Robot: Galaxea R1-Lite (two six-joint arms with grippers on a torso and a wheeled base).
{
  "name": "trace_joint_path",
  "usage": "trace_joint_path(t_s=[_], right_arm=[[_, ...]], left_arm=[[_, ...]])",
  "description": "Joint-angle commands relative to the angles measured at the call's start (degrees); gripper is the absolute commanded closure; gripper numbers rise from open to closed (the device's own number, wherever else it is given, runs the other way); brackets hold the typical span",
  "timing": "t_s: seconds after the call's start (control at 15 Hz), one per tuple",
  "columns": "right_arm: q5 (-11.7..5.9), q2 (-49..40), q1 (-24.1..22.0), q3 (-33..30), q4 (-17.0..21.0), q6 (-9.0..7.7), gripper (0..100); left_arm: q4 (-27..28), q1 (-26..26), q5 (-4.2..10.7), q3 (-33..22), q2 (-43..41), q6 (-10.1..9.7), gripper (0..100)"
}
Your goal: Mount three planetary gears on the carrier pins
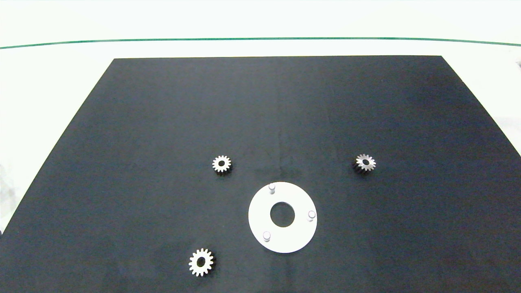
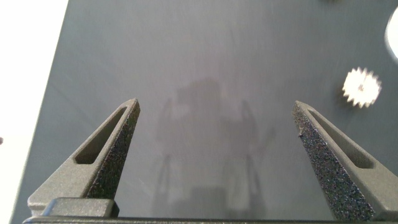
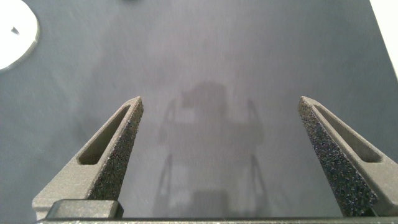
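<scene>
A white table [image 1: 49, 101] carries a large black mat [image 1: 163, 122], and a thin green line [image 1: 260, 39] runs across the white surface beyond the mat's far edge. On the mat, toward the near side and a little right of centre, lies a flat white disc [image 1: 282, 240] with a large round centre hole; the three carrier pins [image 1: 272, 187] stand upright on it, evenly spaced and all bare. The three planetary gears lie flat on the mat, apart from the disc: one [image 1: 222, 164] off the disc's far left, one [image 1: 365, 162] well off to its far right, and one [image 1: 201, 262] near the mat's front edge, left of the disc. The head view shows neither arm. The wrist views alone show the grippers, each hovering above bare mat and casting a faint shadow on it. The left gripper [image 2: 216, 140] has its two grey fingers [image 2: 118, 149] spread wide with nothing between them; a blurred gear [image 2: 361, 88] and a sliver of the disc sit at the frame's edge. The right gripper [image 3: 221, 140] likewise holds its fingers [image 3: 118, 152] wide apart and empty, with part of the disc [image 3: 13, 31] in one corner.
</scene>
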Motion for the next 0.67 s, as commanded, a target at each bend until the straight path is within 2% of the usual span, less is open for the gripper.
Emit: trace_joint_path(t_s=[0.07, 0.2, 0.33, 0.4, 0.47, 0.53, 0.67], right_arm=[[0.61, 19.11, 1.6, -13.08, 1.34, -1.42, 0], [0.61, 26.31, 3.19, -17.56, 1.26, -4.24, 0], [0.7, 31.94, 5.73, -22.05, 1.34, -6.34, 0], [0.61, 34.58, 7.14, -23.81, 1.34, -6.52, 0], [0.61, 37.04, 7.84, -25.47, 1.34, -6.61, 0], [0.61, 40.38, 8.2, -27.85, 1.34, -6.61, 0], [1.05, 47.15, 8.72, -33.65, 1.34, -6.7, 0]], left_arm=[[15.7, 1.66, 0.12, -30.01, 27.65, 1.41, 0], [23.61, 1.3, 0.12, -41.34, 37.05, 2.91, 0], [26.68, 0.07, 0.12, -48.29, 43.47, 3.08, 0], [28.79, -1.07, 0.21, -50.4, 45.84, 3.17, 0], [31.87, -0.98, 1.44, -53.21, 48.83, 3.17, 0], [34.77, -0.98, 3.99, -56.37, 52.61, 2.82, 0], [36.0, -1.16, 4.17, -57.08, 54.89, 1.41, 0]])
